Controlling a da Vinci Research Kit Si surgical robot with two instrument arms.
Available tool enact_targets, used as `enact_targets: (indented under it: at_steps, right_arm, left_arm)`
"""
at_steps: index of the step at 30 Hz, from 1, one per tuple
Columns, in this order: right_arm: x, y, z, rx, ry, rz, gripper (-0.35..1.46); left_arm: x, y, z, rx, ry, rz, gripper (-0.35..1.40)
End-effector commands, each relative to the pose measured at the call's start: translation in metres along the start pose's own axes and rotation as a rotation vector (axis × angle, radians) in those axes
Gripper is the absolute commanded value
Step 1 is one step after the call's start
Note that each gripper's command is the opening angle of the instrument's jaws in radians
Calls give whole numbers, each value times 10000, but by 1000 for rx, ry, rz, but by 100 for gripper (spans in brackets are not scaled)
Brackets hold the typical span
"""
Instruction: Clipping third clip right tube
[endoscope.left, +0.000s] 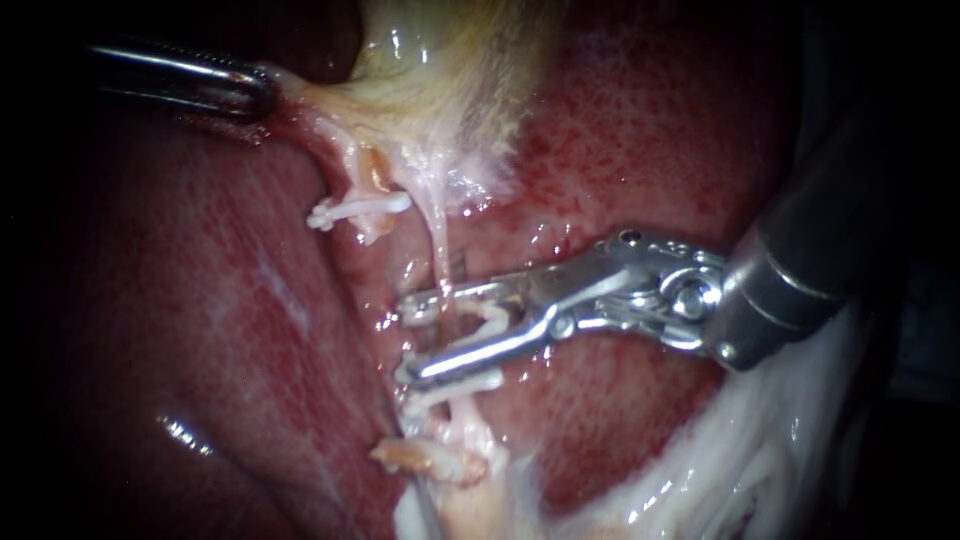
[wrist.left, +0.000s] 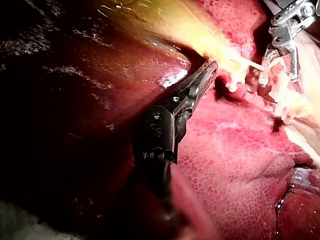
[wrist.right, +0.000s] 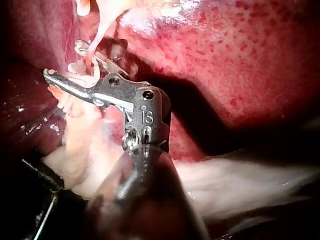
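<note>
Your right instrument (endoscope.left: 410, 338) holds its jaws apart, astride the right tube (endoscope.left: 438, 240), just above a white clip (endoscope.left: 450, 388) on that tube. Your left instrument (endoscope.left: 262, 92) has its jaws clamped on the gallbladder (endoscope.left: 430, 90) edge, above the liver (endoscope.left: 200, 330).

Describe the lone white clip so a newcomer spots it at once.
Start at the pale yellow gallbladder at the endoscope view's top and follow the tube hanging from its left side. The clip lies across it, a short white bar. Unlike the clips lower down, it stands alone, clear of the right instrument.
</note>
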Motion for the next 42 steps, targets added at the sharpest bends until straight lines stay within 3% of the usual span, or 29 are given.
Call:
enact_targets:
  at_steps: [1,10,17,22,29,42]
  right_arm:
    - [3,1,0,4,7,0,49]
    - [12,9,6,19,46,12,49]
    - [29,0,5,37,82,19,49]
    - [39,-7,3,4,103,32,49]
    - [41,-9,2,-2,106,33,44]
    - [40,-12,-3,-8,106,40,-8]
  left_arm:
    - [0,0,0,0,0,0,-35]
    - [1,0,1,0,0,0,-35]
    - [0,0,2,1,0,0,-35]
    - [0,0,2,1,0,0,-35]
    - [0,-1,2,1,0,0,-35]
    - [0,0,2,1,0,0,-35]
